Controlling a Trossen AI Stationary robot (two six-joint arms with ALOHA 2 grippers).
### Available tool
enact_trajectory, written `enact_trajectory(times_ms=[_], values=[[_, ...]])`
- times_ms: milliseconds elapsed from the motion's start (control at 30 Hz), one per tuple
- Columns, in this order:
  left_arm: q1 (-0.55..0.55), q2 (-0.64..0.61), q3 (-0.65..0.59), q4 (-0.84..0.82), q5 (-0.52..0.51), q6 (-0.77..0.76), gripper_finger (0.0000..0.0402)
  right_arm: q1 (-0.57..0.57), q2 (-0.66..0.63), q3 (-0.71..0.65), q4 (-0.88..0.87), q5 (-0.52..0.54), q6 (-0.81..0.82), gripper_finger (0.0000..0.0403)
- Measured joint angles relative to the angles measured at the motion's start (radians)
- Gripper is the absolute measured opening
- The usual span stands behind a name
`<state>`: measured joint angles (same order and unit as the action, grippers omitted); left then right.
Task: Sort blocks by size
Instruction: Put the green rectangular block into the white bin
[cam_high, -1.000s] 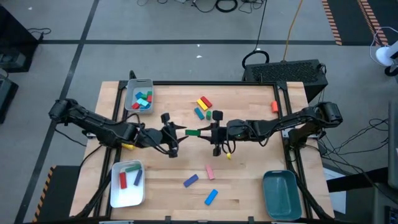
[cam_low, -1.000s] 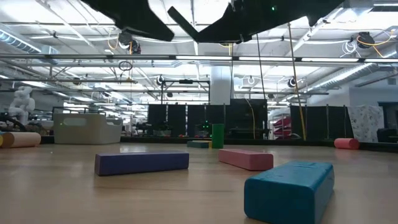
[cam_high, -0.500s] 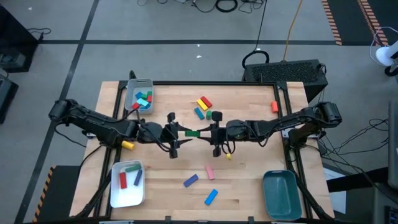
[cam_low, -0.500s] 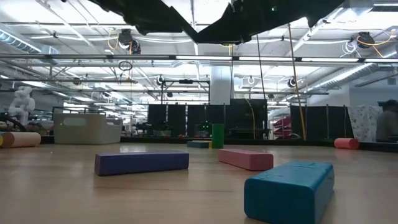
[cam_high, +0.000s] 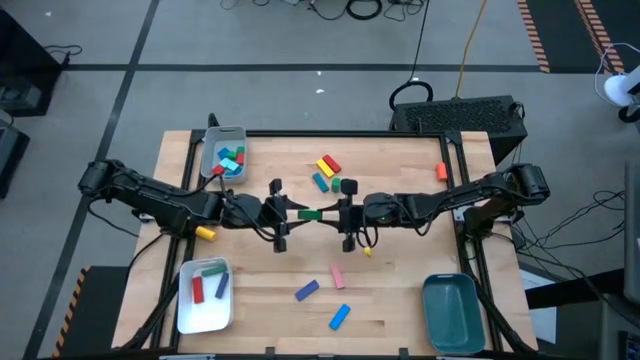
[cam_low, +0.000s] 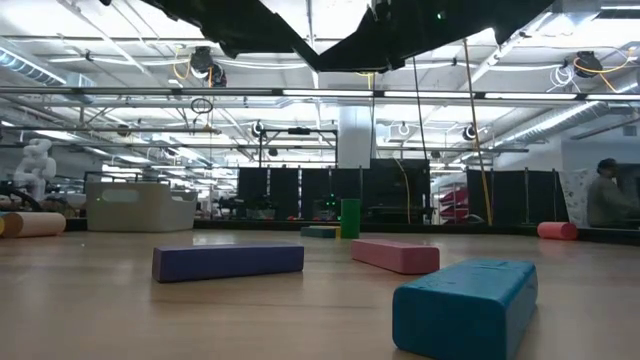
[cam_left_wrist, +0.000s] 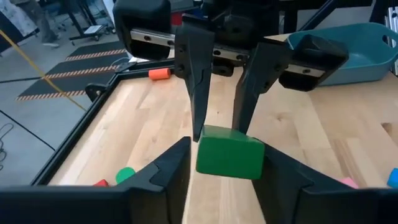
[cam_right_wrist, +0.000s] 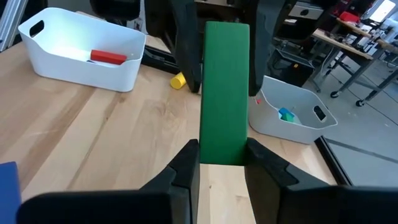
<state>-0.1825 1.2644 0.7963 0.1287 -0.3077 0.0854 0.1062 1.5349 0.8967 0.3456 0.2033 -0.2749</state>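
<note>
On the wooden table (cam_high: 400, 270) we see both grippers meet in the middle. The right gripper (cam_high: 335, 214) pinches one end of a long green block (cam_high: 310, 213). The left gripper (cam_high: 290, 213) has its fingers (cam_left_wrist: 163, 170) around the other end, squeezing in. Other blocks lie nearby.

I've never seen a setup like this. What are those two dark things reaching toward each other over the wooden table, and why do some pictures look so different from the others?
They are two robot arms, each ending in a two-finger gripper. One camera looks straight down, one sits at table height, and one rides on each wrist. Mid-table, the right gripper is shut on a long green block, and the left gripper has its fingers around the block's other end, like a hand-over. Loose coloured blocks lie on the wooden table: purple, pink, blue. A grey tray and a white tray already hold blocks; the teal tray looks empty.
</note>
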Motion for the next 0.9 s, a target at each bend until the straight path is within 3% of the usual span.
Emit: enact_trajectory(times_ms=[167, 600, 733, 900], values=[[0.0, 0.0, 0.0, -0.002, 0.002, 0.002, 0.0107, 0.0, 0.0, 0.0, -0.001, -0.001, 0.002, 0.008], [-0.001, -0.001, 0.0, -0.027, -0.011, -0.028, 0.0107, -0.016, 0.0, 0.0, -0.003, 0.004, 0.12, 0.0153], [-0.001, -0.022, 0.0, -0.108, -0.043, -0.081, 0.0107, -0.035, 0.0, 0.0, -0.038, 0.013, 0.145, 0.0172], [-0.001, -0.073, 0.0, -0.248, -0.072, -0.195, 0.0107, -0.06, 0.0, 0.0, -0.097, 0.107, 0.196, 0.0176]])
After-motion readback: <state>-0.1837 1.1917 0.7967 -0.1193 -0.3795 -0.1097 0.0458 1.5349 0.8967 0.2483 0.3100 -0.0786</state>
